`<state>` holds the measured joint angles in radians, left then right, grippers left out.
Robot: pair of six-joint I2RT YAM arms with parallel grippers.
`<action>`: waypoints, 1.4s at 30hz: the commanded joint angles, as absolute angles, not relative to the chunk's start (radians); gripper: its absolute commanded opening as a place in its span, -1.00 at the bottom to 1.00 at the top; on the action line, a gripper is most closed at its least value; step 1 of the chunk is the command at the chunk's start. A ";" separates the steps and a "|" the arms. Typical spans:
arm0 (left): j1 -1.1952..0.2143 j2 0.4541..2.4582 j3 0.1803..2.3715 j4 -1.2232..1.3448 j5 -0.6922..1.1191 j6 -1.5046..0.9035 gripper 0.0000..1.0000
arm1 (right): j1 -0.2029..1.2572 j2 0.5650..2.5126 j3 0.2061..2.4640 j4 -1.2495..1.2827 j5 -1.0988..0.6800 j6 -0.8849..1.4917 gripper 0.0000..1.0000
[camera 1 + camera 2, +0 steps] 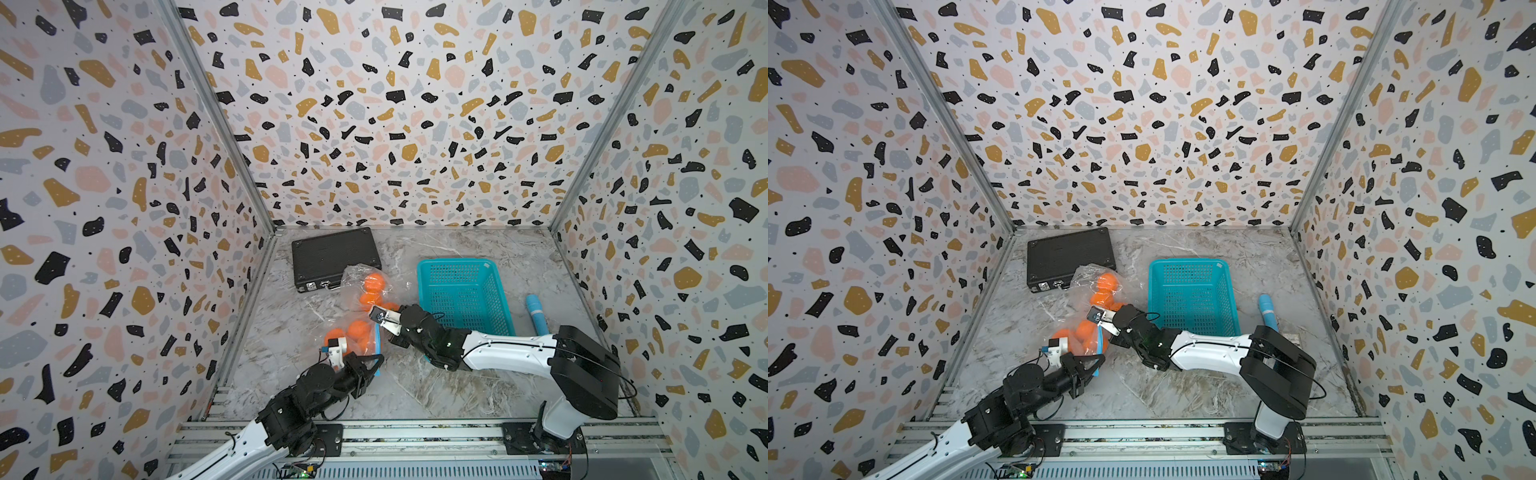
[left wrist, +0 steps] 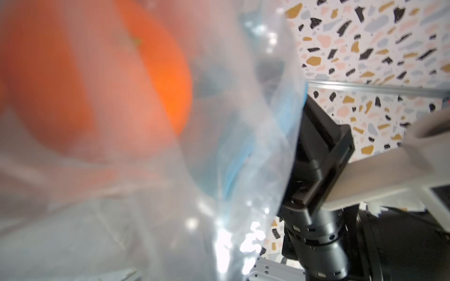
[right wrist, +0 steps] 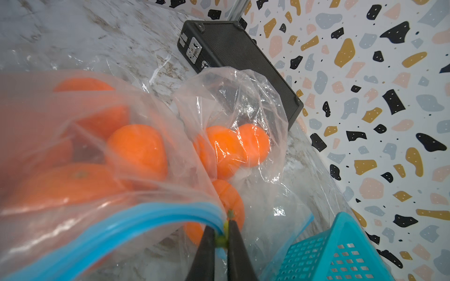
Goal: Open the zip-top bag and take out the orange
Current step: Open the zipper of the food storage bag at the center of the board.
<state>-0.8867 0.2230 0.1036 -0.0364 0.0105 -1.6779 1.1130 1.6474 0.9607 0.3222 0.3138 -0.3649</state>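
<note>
Pinching zip (image 3: 136, 219) far end with right end effector (image 3: 222, 234); left end effector (image 1: 376, 365) pressed together at near end. Oranges (image 3: 137, 146) left of zip, nearer left end effector.

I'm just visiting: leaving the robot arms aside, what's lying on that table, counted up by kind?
Clear plastic bags: 2 (near bag, far bag)
Black case: 1
Teal basket: 1
Blue cylinder: 1
Oranges: several, inside both bags, too bunched under the plastic to count
Total: 5, oranges left out
</note>
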 commanded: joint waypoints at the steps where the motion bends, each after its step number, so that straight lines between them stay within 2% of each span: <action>1: -0.890 0.130 0.135 -0.076 -0.040 -1.610 -1.00 | 1.117 1.591 0.944 0.352 0.239 -0.494 -0.97; 4: -0.889 0.013 0.144 -0.218 -0.046 -1.578 -1.00 | 1.098 1.619 0.962 0.322 0.242 -0.621 -0.97; 6: -0.889 0.043 0.178 -0.251 -0.025 -1.523 -1.00 | 1.058 1.647 0.998 0.272 0.188 -0.639 -0.97; 8: -0.888 0.037 0.171 -0.234 0.000 -1.497 -1.00 | 1.016 1.666 1.022 0.236 0.110 -0.643 -0.96; 11: -0.887 0.022 0.174 -0.233 0.033 -1.455 -1.00 | 0.973 1.677 1.029 0.246 0.102 -0.680 -0.96; 15: -0.887 0.015 0.198 -0.189 0.052 -1.366 -1.00 | 0.902 1.681 1.038 0.261 -0.057 -0.736 -0.86; 22: -0.888 0.014 0.297 -0.202 0.123 -1.262 -1.00 | 0.799 1.722 1.095 0.227 -0.250 -0.822 -0.88; 29: -0.888 0.013 0.385 -0.281 0.137 -1.212 -1.00 | 0.783 1.750 1.143 0.220 -0.272 -0.870 -0.85; 36: -0.888 0.040 0.342 -0.293 0.126 -1.201 -1.00 | 0.765 1.748 1.131 0.224 -0.282 -0.853 -0.87; 37: -0.888 0.046 0.371 -0.347 0.103 -1.170 -0.66 | 0.766 1.742 1.117 0.239 -0.300 -0.844 -0.87; 38: -0.888 0.048 0.397 -0.387 0.077 -1.140 -0.42 | 0.766 1.736 1.107 0.251 -0.316 -0.838 -0.87; 40: -0.887 0.037 0.456 -0.471 0.018 -1.100 0.28 | 0.770 1.722 1.089 0.266 -0.347 -0.826 -0.87; 41: -0.888 0.034 0.475 -0.495 -0.001 -1.087 0.55 | 0.771 1.714 1.080 0.273 -0.363 -0.818 -0.86; 42: -0.888 0.034 0.497 -0.534 -0.018 -1.074 0.73 | 0.774 1.702 1.072 0.283 -0.380 -0.808 -0.86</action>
